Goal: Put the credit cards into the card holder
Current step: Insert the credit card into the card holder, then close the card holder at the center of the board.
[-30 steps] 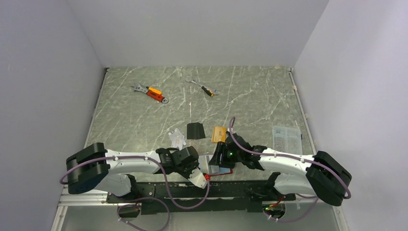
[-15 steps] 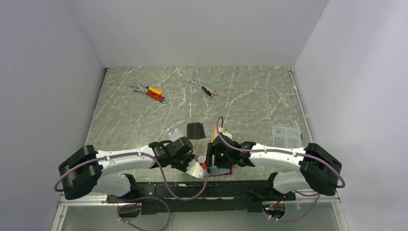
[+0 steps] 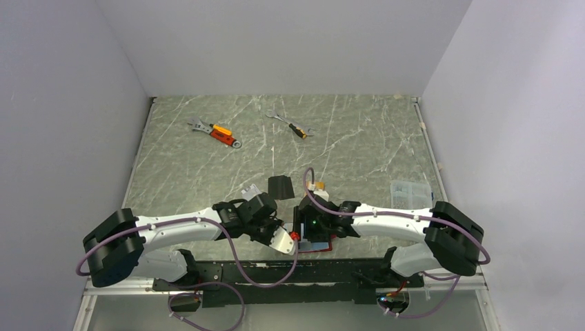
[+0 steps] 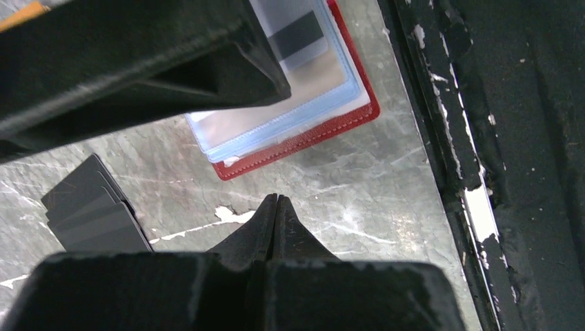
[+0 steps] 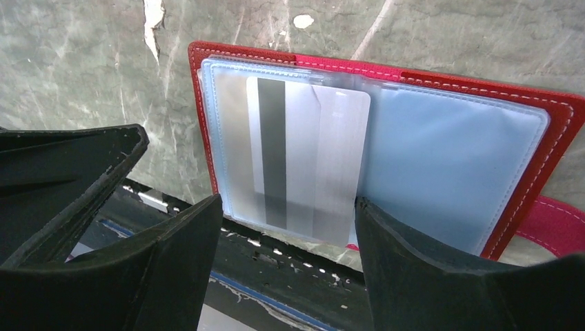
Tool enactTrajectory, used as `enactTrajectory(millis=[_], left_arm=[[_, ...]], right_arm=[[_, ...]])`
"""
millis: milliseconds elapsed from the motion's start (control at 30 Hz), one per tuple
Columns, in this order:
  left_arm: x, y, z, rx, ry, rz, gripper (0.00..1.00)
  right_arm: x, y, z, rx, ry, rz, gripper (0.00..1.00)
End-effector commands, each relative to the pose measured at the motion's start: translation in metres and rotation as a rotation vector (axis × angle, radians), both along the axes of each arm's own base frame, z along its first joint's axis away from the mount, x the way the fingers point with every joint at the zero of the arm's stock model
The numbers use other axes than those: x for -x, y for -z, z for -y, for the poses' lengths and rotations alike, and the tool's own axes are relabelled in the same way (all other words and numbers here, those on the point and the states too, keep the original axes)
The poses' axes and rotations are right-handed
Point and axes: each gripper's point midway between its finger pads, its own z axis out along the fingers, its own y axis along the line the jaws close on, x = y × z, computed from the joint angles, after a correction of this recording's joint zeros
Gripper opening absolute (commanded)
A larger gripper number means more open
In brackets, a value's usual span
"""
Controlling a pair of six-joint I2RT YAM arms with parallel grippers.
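The card holder (image 5: 552,110) lies open at the table's near edge, red with pale blue-grey pockets (image 3: 316,243). A silver-grey credit card (image 5: 303,158) with a dark stripe rests on its left page; whether it sits inside the sleeve I cannot tell. My right gripper (image 5: 286,201) stands open over it, its fingers either side of the card's near end. My left gripper (image 4: 277,198) is shut on nothing, just left of the holder (image 4: 303,131). A few black cards lie behind it. A sliver of the orange-gold card (image 3: 319,185) shows behind the right arm.
An orange-handled wrench and a tool with a black-and-yellow handle lie far back on the marble table. A clear plastic box (image 3: 412,195) sits at the right. The black frame rail (image 4: 483,172) runs along the near edge beside the holder. Grey walls close in three sides.
My right gripper's jaws have widened and the arm has shifted left over the holder, covering most of the orange-gold card. The left gripper moved slightly back and left, staying shut.
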Motion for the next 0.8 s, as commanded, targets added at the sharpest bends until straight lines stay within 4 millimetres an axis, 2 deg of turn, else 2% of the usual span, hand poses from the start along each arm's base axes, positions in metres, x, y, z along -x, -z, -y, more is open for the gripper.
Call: enactTrajectory(millis=[0,133,267,400,533,600,667,767], left_arm=[[0.001,-0.007,0.018,0.085,0.053,0.007,0.0],[0.001,-0.001,0.018,0.079,0.069,0.015,0.0],[0.0,0.003,0.017,0.071,0.079,0.03,0.0],[-0.001,0.004,0.015,0.062,0.078,0.04,0.0],[0.0,0.008,0.014,0.045,0.085,0.056,0.0],[0.001,0.012,0.013,0.032,0.094,0.074,0.0],[0.002,0.016,0.012,0.019,0.103,0.087,0.0],[0.002,0.019,0.011,0.0,0.106,0.102,0.0]], right_arm=[[-0.004,-0.014,-0.01,-0.032,-0.02,0.037,0.73],[-0.002,-0.025,-0.014,-0.113,-0.04,0.061,0.71],[-0.005,-0.032,-0.004,-0.16,-0.013,0.063,0.64],[-0.013,-0.03,0.017,-0.155,0.047,0.052,0.44],[-0.021,-0.019,0.034,-0.112,0.092,0.029,0.39],[-0.024,-0.015,0.036,-0.064,0.091,0.023,0.3],[-0.028,-0.011,0.032,-0.037,0.085,0.016,0.13],[-0.029,-0.001,0.028,-0.006,0.086,0.003,0.03]])
